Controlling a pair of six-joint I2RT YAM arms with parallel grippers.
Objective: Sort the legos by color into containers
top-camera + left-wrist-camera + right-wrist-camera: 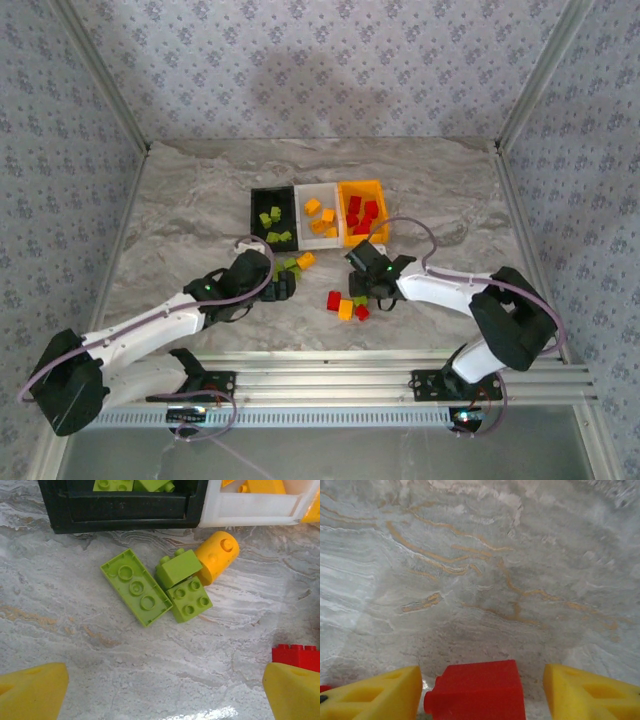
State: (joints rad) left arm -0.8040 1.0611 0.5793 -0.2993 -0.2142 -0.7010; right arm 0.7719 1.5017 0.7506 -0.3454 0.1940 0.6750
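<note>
While the right gripper [481, 672] straddles a red brick [475, 695], its jaws are not clamped. One finger [592, 692] stands clear of the brick by a visible gap. The other finger [375, 695] sits almost at the side stud; can't tell if it touches. So: open around the brick, which rests on the marble table [470, 580]. Ahead of that gripper is bare marble, no obstruction.

Left gripper [162, 677] is spread wide, gripping nothing, above the table. Straight ahead of it:
- lime long brick [136, 586], underside up
- two lime 2x2 bricks [189, 599], touching it and each other
- orange round brick [216, 555], butted against the farther 2x2

Past those is the black bin [125, 510] wall, with the white bin [250, 512] joined beside it. Second red brick [296, 656] sits just ahead of one fingertip [292, 690], crowding that side.

Wrist views resolve finger gaps and brick orientation; overhead is too coarse for that. Overhead gives the sorting state:
- sorted lime bricks [272, 222] in the black bin
- sorted orange bricks [320, 215] in the white bin
- sorted red bricks [360, 212] in the orange-yellow bin [361, 185]

A loose cluster [347, 305] of red, orange and lime bricks sits right beside the right gripper.
</note>
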